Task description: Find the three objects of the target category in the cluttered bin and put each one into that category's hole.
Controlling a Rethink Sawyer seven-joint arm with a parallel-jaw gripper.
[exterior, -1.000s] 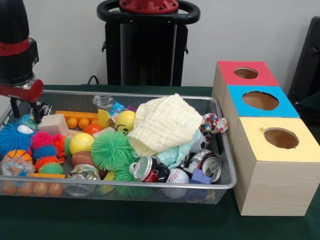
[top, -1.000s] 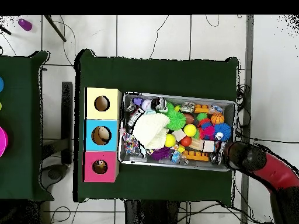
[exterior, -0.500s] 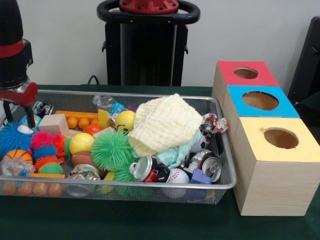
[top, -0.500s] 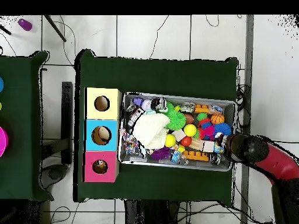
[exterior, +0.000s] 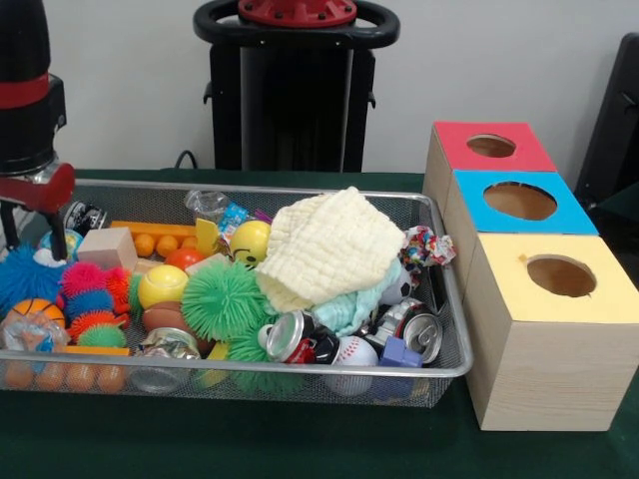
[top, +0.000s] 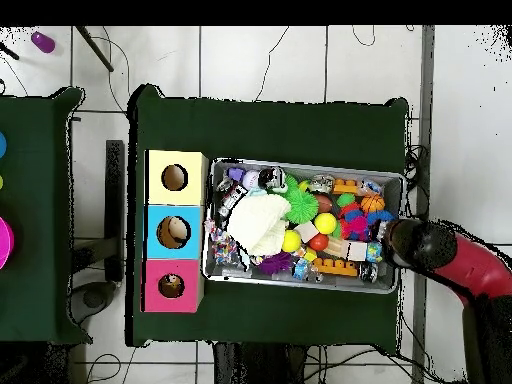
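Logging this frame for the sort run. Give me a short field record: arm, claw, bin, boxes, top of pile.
arm: at the bin's end farthest from the boxes
claw: over the blue spiky ball; open
bin: wire mesh, full of clutter
top of pile: cream cloth toward the boxes' end
near cloth: green spiky ball, yellow smiley ball, crushed cans
boxes: red, blue, yellow, in a row beside the bin, one round hole on top of each
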